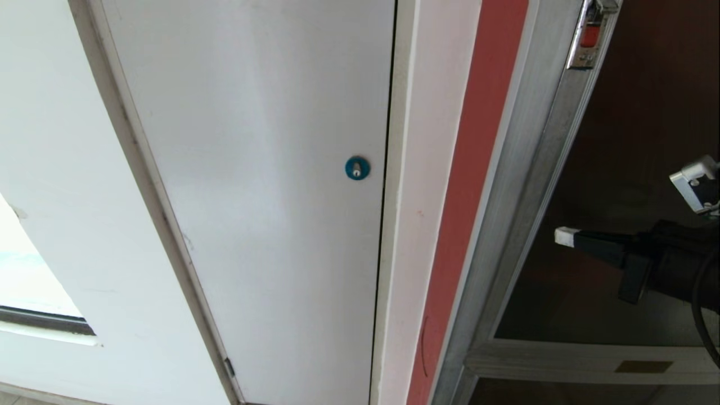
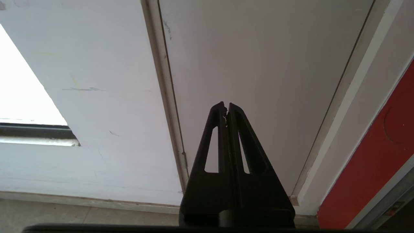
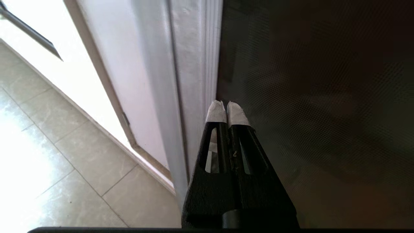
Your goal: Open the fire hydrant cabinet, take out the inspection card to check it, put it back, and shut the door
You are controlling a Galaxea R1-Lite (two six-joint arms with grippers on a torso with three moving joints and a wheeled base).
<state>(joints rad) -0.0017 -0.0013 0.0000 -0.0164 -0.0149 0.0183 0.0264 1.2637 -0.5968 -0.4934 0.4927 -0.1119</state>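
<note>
pale tiled floor; smooth white panel, round blue lock. right gripper pressed together at dark glass door, ribbed silver frame. left gripper pressed together, idle.

white wall, white panel door (blue round lock), pale tiled floor, bright window

White panel, blue lock

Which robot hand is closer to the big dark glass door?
Right. The right gripper is shut with its tips at the dark tinted glass door; the left gripper faces the plain white panel beside it.
</note>
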